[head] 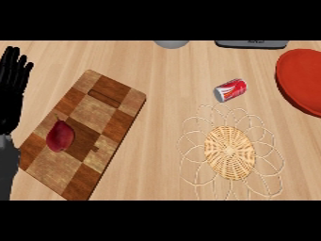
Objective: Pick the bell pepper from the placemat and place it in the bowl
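Bell pepper [60,136]: lies on the checkered placemat [114,101], near its lower left part, untouched.
My left hand [3,94]: just left of the placemat, fingers straight up, holding nothing, resting.
My right hand: out of sight.
Bowl [308,82]: red, well right of the placemat, awaiting the pepper.

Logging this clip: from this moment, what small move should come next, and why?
Probably bring a hand over the placemat to pick up the bell pepper: it lies there. The only red produce lies on the checkered placemat; the left hand rests open beside it. The red bowl sits far right.
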Controlling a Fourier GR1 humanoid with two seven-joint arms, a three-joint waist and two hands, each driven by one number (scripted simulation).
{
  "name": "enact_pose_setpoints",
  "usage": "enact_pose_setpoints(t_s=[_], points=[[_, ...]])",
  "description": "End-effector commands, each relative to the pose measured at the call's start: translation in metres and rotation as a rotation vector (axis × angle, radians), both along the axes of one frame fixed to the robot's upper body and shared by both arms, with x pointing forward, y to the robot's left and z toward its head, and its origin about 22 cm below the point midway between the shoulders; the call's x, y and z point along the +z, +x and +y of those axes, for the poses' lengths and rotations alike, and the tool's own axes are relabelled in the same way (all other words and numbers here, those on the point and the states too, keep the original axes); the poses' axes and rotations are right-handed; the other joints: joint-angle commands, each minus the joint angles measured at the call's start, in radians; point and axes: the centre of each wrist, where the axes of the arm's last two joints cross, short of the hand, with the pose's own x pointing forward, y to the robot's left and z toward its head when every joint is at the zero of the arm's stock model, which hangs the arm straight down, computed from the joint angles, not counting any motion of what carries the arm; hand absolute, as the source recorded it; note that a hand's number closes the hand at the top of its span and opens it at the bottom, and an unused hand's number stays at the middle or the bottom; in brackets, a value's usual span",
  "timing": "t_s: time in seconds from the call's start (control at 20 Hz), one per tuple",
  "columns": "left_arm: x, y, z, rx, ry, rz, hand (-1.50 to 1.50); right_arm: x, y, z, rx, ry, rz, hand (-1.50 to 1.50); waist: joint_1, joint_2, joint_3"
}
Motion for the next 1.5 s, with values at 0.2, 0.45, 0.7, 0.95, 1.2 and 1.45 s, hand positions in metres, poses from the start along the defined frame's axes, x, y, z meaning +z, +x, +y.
enact_pose_setpoints(t_s=[0.2, 0.45, 0.7, 0.95, 1.2, 1.45], points=[[-0.002, -0.009, 0.004, 0.005, 0.011, 0.015, 0.00, -0.060, 0.046, 0.041, 0.048, 0.008, 0.093, 1.50, -0.013, -0.002, 0.001], [-0.015, -0.005, -0.006, 0.002, -0.002, -0.004, 0.00, -0.087, 0.072, 0.073, -0.041, -0.088, 0.091, 1.50, -0.002, 0.005, 0.001], [0.000, -0.007, -0.002, -0.005, 0.005, -0.026, 0.00, -0.137, 0.064, 0.075, -0.176, -0.003, 0.193, 1.50, 0.011, 0.010, 0.003], [0.012, -0.004, -0.001, -0.009, 0.001, -0.010, 0.00, -0.150, 0.072, 0.089, -0.166, 0.189, 0.177, -1.50, 0.020, 0.014, 0.005], [0.003, -0.014, 0.008, -0.014, -0.007, -0.002, 0.00, -0.161, 0.066, 0.087, -0.159, 0.373, -0.022, -1.50, 0.016, 0.011, 0.005], [0.011, -0.007, -0.003, 0.000, 0.001, -0.009, 0.00, -0.145, 0.058, 0.069, -0.286, 0.411, -0.254, -1.50, 0.013, 0.013, 0.006]])
